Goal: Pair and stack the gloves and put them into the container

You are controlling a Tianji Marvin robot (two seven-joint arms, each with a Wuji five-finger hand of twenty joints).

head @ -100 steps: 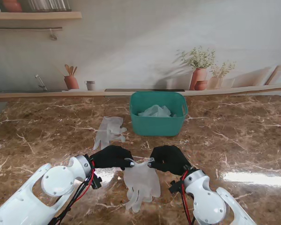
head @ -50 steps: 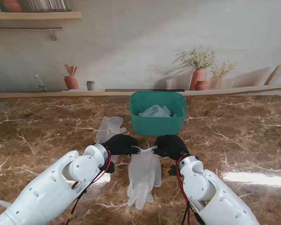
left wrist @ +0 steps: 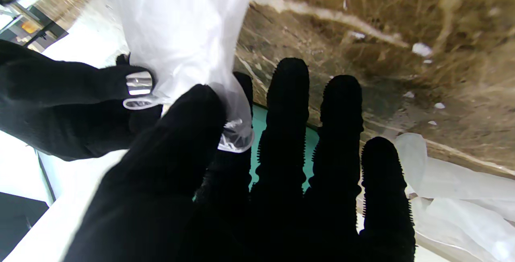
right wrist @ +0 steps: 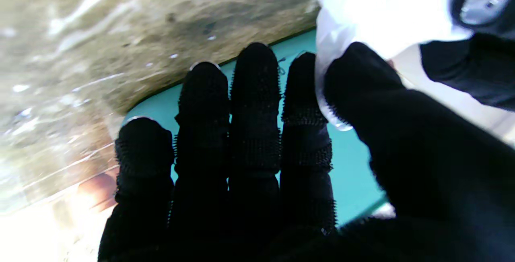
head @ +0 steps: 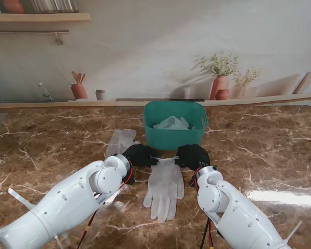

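A translucent white disposable glove (head: 165,185) is held by its cuff, clamped between left hand (head: 140,155) and right hand (head: 193,156), just before the teal plastic container (head: 175,138), already holding gloves; another glove (head: 119,141) remains on the surface beside it.

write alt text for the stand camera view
Two black robot hands, left and right, hold a white glove by its cuff just in front of a teal bin with gloves inside. Another glove lies on the marble table, left of the bin.
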